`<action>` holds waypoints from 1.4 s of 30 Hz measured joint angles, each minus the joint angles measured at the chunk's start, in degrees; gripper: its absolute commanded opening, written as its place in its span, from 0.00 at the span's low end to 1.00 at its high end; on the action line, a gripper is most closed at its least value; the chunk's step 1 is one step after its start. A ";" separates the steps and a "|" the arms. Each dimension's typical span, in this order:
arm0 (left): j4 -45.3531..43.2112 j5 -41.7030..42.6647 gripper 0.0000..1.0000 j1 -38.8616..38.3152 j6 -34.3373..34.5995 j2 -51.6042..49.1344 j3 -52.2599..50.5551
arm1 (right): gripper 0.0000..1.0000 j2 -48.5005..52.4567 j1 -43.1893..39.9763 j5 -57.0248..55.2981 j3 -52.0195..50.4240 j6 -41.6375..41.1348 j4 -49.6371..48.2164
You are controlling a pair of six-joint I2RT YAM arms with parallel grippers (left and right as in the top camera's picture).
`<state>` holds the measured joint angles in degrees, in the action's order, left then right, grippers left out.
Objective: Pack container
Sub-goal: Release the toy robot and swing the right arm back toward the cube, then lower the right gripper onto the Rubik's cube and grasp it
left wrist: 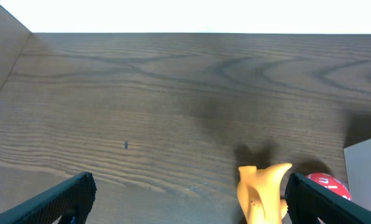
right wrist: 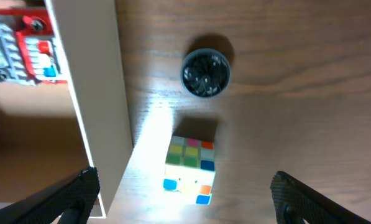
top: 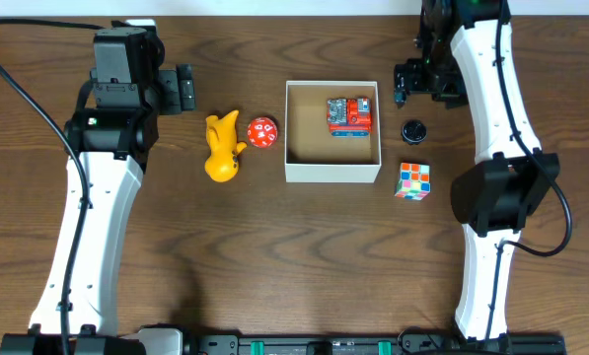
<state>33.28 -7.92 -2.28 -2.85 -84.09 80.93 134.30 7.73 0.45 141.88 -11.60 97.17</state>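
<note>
The container (top: 331, 173) is a square white box with a tan inside, at the table's middle. A red and grey toy (top: 349, 115) lies in its far right corner. A yellow toy (top: 222, 146) and a red ball (top: 261, 133) lie left of the box. A colour cube (top: 412, 180) and a small black cap (top: 413, 130) lie right of it. My left gripper (top: 184, 89) is open and empty, up and left of the yellow toy (left wrist: 263, 190). My right gripper (top: 404, 84) is open and empty, above the cube (right wrist: 188, 163) and the cap (right wrist: 205, 73), beside the box wall (right wrist: 92, 93).
In the left wrist view the red ball (left wrist: 328, 183) shows behind the right finger and a box corner (left wrist: 366, 174) shows at the right edge. The table's far edge runs along the top. Both arm bases stand at the front edge.
</note>
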 measured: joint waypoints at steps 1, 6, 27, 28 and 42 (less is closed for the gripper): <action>0.00 0.00 0.98 0.00 0.00 0.00 0.00 | 0.94 -0.42 0.00 -0.02 -0.61 -0.22 0.02; 0.00 0.00 0.98 0.00 0.00 0.00 0.00 | 0.96 -7.15 -0.44 0.00 -4.85 -1.01 -0.11; 0.00 0.00 0.98 0.00 0.00 0.00 0.00 | 0.99 -41.20 -4.92 -2.25 -54.99 -8.44 -18.80; -0.02 0.00 0.98 0.00 0.00 0.00 0.00 | 0.99 -41.13 -4.92 -1.42 -57.31 -8.07 -21.16; 0.00 0.00 0.98 0.00 0.00 0.00 0.00 | 0.95 -41.13 -4.70 9.09 -72.50 -1.18 -39.87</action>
<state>33.28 -7.92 -2.28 -2.85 -84.09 80.93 93.17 3.03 9.54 69.38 -12.78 57.30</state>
